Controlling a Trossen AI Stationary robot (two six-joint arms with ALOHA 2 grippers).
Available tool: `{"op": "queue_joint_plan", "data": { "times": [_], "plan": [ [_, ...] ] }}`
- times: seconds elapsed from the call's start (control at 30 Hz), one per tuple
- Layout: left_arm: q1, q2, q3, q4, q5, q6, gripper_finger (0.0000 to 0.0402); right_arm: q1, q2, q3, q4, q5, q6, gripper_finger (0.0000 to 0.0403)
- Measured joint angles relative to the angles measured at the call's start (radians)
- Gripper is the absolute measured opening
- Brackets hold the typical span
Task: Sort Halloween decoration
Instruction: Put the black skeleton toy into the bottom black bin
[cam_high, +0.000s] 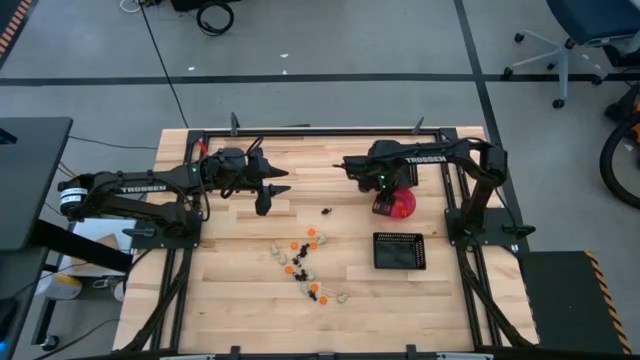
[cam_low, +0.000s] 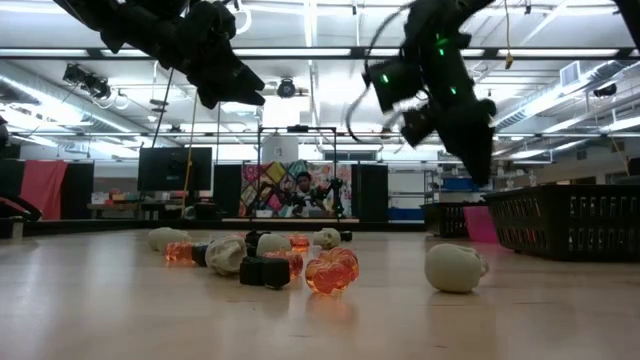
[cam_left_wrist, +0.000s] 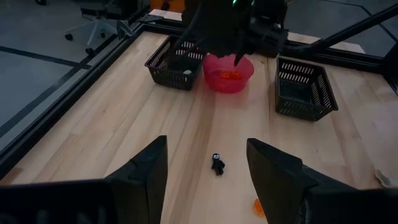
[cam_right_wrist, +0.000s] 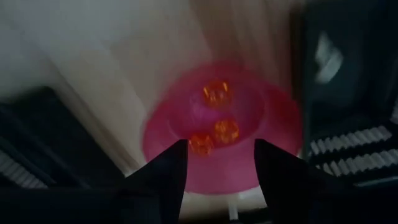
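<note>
- The right gripper (cam_right_wrist: 214, 168) hangs over the round translucent pink-red plastic bowl (cam_right_wrist: 180, 112), its two dark fingers apart with nothing between them; in the high view it sits right of centre in the upper half of the frame.
- Three small orange trinkets (cam_right_wrist: 216, 93) lie inside that bowl.
- The left gripper (cam_left_wrist: 208, 171) hovers above bare wood at upper left of centre in the high view, fingers spread wide and empty.
- A lone small black trinket (cam_left_wrist: 217, 164) lies on the pale wooden table (cam_high: 230, 300) beyond the tips of those fingers.
- The remaining scatter of tiny orange, black and cream Halloween trinkets (cam_high: 305, 265) lies at lower centre of the high view.
- A square black mesh tray (cam_high: 399, 250) sits just right of the scatter.
</note>
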Motion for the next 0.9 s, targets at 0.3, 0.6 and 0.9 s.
{"op": "queue_joint_plan", "data": {
  "times": [0.3,0.6,0.9],
  "plan": [
    [0.000,0.000,0.000,-0.030,0.000,0.021,0.0192,0.173,0.000,0.143,0.179,0.063,-0.014,0.0179],
    [0.000,0.000,0.000,-0.037,0.000,0.027,0.0192,0.254,0.001,0.100,0.594,0.113,-0.089,0.0178],
    [0.000,0.000,0.000,-0.037,0.000,0.028,0.0192,0.210,0.001,-0.001,0.913,0.113,-0.189,0.0178]
  ]
}}
